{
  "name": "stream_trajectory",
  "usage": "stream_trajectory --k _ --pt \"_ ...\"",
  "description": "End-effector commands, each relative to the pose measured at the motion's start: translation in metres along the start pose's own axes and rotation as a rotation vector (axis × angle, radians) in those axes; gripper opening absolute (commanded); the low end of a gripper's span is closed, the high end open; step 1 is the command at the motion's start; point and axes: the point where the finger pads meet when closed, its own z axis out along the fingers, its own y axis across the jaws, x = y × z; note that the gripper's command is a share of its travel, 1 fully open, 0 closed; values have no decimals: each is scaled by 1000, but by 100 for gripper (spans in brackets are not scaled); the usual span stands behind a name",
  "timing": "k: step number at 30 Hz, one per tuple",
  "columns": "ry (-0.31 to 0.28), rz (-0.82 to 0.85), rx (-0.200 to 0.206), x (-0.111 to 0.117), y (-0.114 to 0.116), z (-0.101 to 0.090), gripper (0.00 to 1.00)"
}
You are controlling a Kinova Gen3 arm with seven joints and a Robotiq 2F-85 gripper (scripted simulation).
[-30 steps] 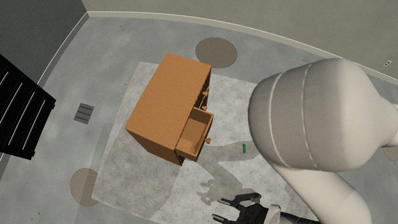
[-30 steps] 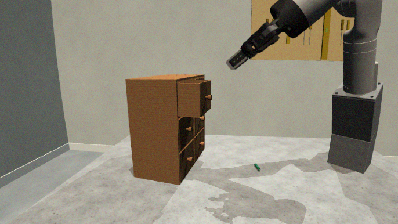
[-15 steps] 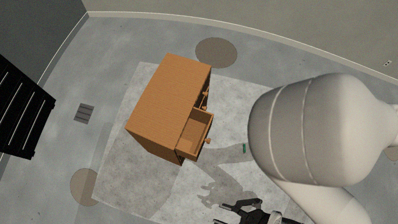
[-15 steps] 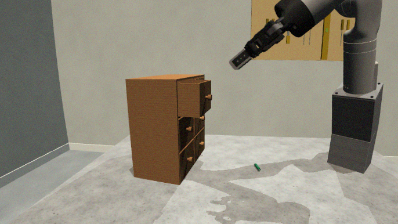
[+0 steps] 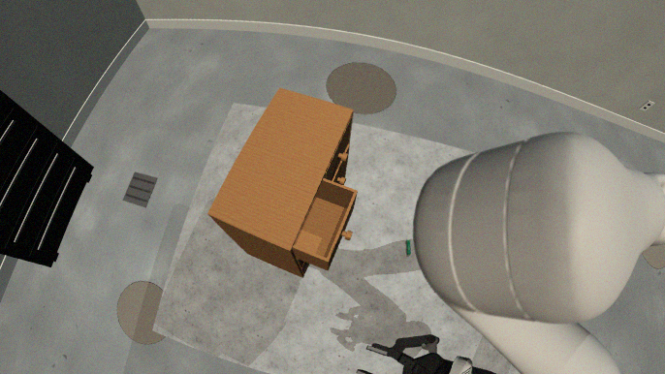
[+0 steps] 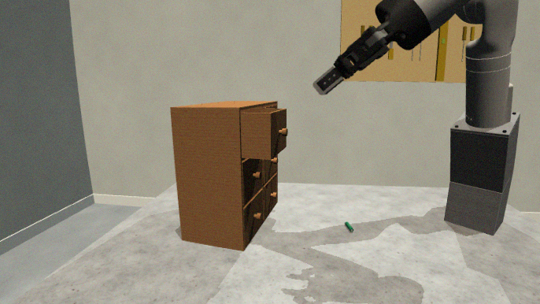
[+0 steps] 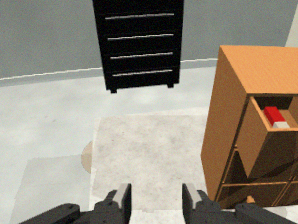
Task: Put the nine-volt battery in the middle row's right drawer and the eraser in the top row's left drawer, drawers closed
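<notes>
The wooden chest (image 5: 281, 160) (image 6: 208, 169) (image 7: 217, 120) stands upright. Its top-row left drawer (image 5: 330, 213) (image 6: 256, 134) (image 7: 256, 142) is pulled well out and looks level. The red and white eraser (image 7: 273, 114) lies inside it, towards the back; the chest top hides it in the top view. The middle-row left drawer (image 6: 250, 183) and its right neighbour look pushed in; the top right drawer is mostly hidden. No nine-volt battery is visible. My gripper (image 5: 369, 360) (image 6: 323, 87) (image 7: 156, 196) is part open and empty, raised in front of the chest, off towards its left side.
A small green cylinder (image 5: 408, 247) (image 6: 349, 227) lies on the floor (image 5: 218, 310) (image 6: 157, 268) in front of the chest. The arm's base (image 6: 478, 157) stands beyond it. A black cabinet (image 5: 34, 184) (image 7: 140, 45) stands on the floor beyond the pale mat.
</notes>
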Motion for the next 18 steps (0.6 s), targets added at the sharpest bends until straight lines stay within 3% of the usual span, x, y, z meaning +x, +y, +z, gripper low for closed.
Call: stream_trajectory --k 1,11,12,18 --pt "1 0 2 0 -1 -1 38" --pt "1 0 2 0 -1 -1 38" --pt "1 0 2 0 -1 -1 100" --pt "1 0 2 0 -1 -1 100"
